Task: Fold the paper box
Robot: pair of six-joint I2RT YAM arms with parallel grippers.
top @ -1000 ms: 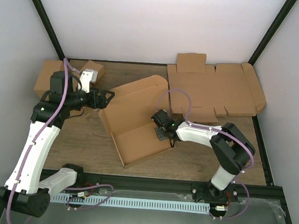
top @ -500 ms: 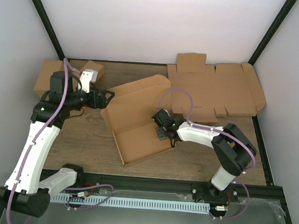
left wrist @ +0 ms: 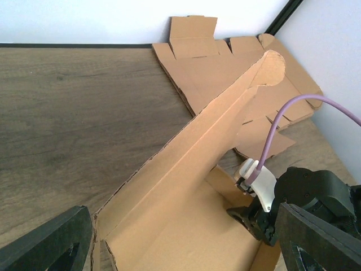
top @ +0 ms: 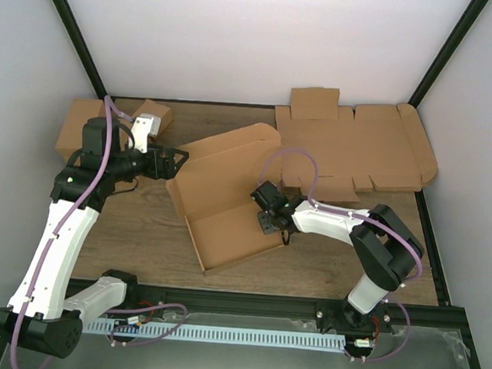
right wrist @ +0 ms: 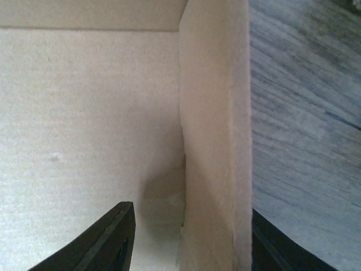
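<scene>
Roughly half done, at a guess. At centre of the top view, box (top: 227, 213) with base flat, low walls up and lid flap raised toward the upper left. Right gripper (top: 265, 222) spread astride the right wall (right wrist: 214, 141), not pinching. Left gripper (top: 176, 163) wide open beside the flap, holding nothing. Still to do: securing the walls, closing the lid.

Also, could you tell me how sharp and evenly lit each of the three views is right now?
Top external: sharp, evenly lit, only soft shadows beside the paper box. Left wrist: the box and table are crisp, the left gripper dark and blurred at the bottom corners. Right wrist: very close, soft, washed-out cardboard, a shadow in the box's inner corner.
</scene>
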